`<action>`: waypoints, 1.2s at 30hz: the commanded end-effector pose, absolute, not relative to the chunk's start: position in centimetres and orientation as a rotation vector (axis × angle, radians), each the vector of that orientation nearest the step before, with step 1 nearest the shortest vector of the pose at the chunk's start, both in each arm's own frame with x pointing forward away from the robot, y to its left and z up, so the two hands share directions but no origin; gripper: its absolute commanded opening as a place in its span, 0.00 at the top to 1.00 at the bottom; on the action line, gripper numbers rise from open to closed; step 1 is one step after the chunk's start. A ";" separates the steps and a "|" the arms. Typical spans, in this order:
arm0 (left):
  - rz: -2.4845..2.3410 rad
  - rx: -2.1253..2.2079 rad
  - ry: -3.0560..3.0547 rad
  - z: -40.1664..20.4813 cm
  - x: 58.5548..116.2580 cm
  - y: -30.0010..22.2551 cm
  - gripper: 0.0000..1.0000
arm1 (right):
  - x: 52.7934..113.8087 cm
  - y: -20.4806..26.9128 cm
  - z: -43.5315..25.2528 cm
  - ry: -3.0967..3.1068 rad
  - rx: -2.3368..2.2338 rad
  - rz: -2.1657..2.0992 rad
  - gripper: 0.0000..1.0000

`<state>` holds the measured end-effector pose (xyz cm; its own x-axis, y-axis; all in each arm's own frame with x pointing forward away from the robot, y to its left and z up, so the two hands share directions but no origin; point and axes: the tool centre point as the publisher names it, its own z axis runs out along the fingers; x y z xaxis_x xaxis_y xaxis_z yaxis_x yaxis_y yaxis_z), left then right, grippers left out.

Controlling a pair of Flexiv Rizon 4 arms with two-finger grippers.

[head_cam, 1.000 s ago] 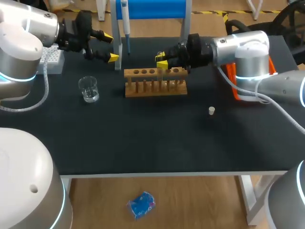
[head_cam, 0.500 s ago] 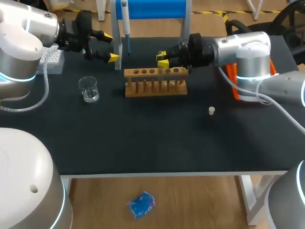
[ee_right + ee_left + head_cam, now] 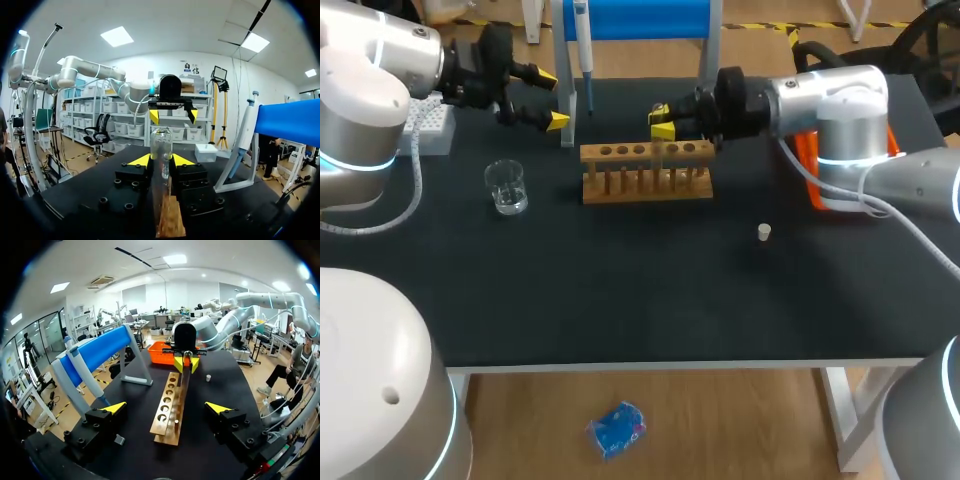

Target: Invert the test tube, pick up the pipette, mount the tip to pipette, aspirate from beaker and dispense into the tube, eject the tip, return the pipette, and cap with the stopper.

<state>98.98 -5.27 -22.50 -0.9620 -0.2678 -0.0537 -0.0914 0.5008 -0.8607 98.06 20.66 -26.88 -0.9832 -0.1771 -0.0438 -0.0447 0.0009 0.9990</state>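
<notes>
Tube (image 3: 161,150): upright, pinched between the two fingers of your right gripper (image 3: 161,160), a yellow tip pressed on each side. The head view shows the same, with the right gripper (image 3: 660,125) holding the tube (image 3: 657,152) just under its tips and over the rack (image 3: 645,170). The tube's lower end sits at the rack's top board; you cannot tell whether it is in a hole. From your left wrist, the tube (image 3: 183,377) hangs below the right gripper (image 3: 186,361) at the far end of the rack (image 3: 167,405). Left gripper (image 3: 552,98): fingers spread wide, nothing between them, held above the table (image 3: 620,280) and well apart from the right gripper, with the rack lying lengthwise ahead of it. Pipette (image 3: 582,40): hanging on the stand (image 3: 567,90), just beside the left gripper's tips. Beaker (image 3: 506,187): on the table below the left gripper, near the rack's end. Stopper (image 3: 764,232): alone on the table under the right arm, apart from the rack.
</notes>
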 end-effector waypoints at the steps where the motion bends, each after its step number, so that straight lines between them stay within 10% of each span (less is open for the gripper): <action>1: -1.450 -0.311 2.560 -22.5 98.9 -5.3 0.00 | 98.1 20.4 -26.4 -2.153 0.243 -2.142 1.00; 36: -1.450 -0.311 2.560 -22.5 98.9 -5.3 0.00 | 97.8 20.2 -20.9 -2.155 0.321 -2.171 1.00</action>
<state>98.98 -5.27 -22.50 -0.9620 -0.2679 -0.0537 -0.0914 0.5008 -0.8607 98.29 20.58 -21.57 -0.9750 -0.1982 -0.1002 -0.0967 -0.0271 0.9949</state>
